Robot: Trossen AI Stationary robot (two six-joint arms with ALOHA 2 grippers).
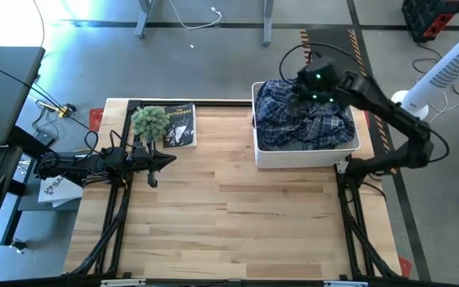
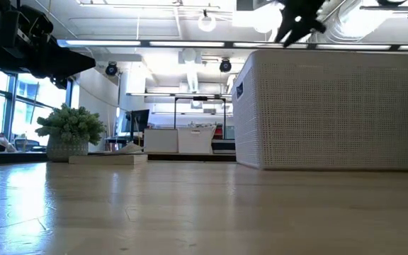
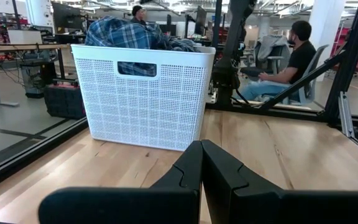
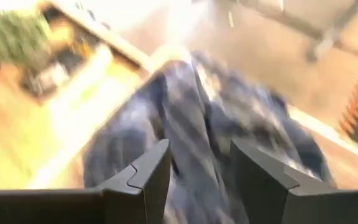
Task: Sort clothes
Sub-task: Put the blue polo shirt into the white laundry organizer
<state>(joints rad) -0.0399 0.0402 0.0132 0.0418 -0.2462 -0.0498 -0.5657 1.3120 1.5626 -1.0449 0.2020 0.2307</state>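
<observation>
The navy-and-white plaid shirt (image 1: 305,119) lies heaped in the white plastic basket (image 1: 305,154) on the bench (image 1: 229,223). The right hand (image 4: 201,171) hangs above the basket over the shirt — fingers apart, holding nothing. The left hand (image 3: 201,163) waits well away from the basket, beside the green plant (image 1: 150,121) — fingers pressed together.

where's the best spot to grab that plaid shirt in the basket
Probably the raised bunched folds at the top of the plaid shirt, coming straight down. It is heaped above the rim of the basket, whose walls block the sides. The open right hand is already above it.
</observation>
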